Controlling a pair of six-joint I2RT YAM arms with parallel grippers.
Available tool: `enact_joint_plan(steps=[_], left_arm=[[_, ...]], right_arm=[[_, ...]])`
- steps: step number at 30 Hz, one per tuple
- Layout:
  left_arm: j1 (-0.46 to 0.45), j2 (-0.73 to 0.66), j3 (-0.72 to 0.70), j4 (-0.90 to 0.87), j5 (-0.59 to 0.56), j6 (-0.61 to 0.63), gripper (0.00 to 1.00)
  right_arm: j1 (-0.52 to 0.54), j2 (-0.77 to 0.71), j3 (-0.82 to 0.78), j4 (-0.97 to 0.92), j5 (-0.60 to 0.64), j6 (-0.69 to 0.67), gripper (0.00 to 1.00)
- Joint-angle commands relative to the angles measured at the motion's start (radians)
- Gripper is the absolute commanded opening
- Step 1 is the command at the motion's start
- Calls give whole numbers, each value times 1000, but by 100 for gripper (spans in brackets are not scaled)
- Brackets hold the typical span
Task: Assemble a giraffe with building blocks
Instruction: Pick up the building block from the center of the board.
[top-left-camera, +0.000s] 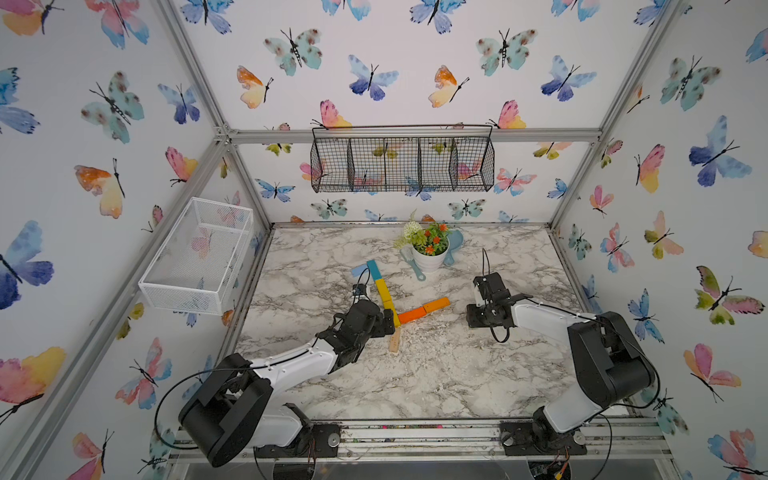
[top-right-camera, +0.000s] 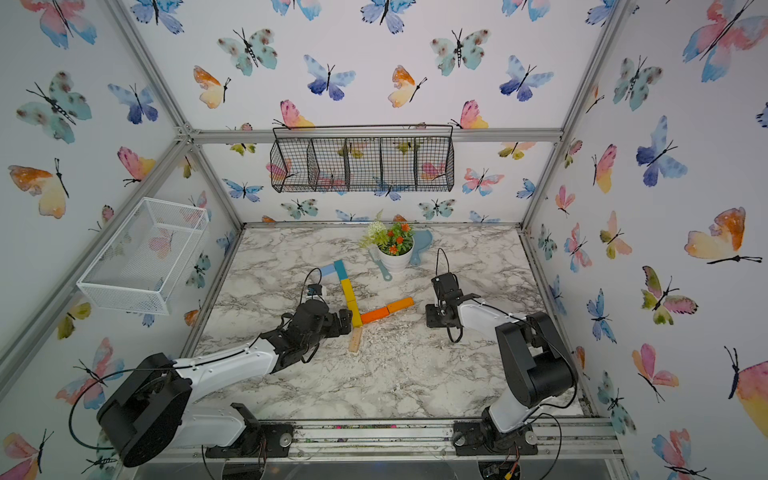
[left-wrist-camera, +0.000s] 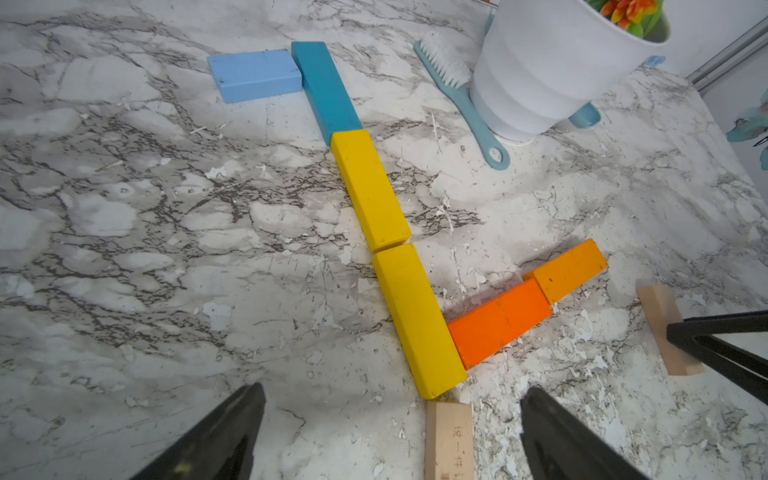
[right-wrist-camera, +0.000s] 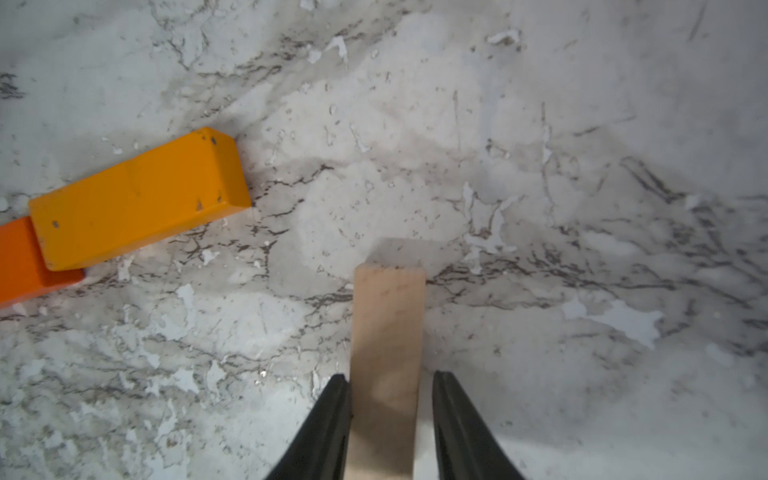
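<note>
Marble tabletop (right-wrist-camera: 540, 124); wood bar (right-wrist-camera: 388, 332), wrist views only

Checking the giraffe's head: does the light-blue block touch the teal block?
Yes, the light-blue block lies flush against the side of the teal block.

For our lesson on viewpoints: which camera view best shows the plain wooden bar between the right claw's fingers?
The right wrist view: the plain wooden bar sits centred inside the right claw. The left wrist view catches it at the edge, partly behind the claw. In both top views the claw hides it.
</note>
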Motion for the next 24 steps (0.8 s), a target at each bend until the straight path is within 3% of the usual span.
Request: enact_joint_plan(steps=[1,7,17,20,24], left_arm=[[2,13,21,-9,15,10,100],[2,-2,17,-12,-2,12,100],[2,1,17,-9,0,14,100],[2,-2,14,-7,0,15,100],[2,-7,12,-11,-10,18,100]], right_arm=[[13,26,28,-52,58,-2,36],[16,20,34,-61,70,-23,36],[32,67,47,-59,87,-5,48],[33,68,51,-57,90,0,48],[36,68,58,-56,95,-9,38]])
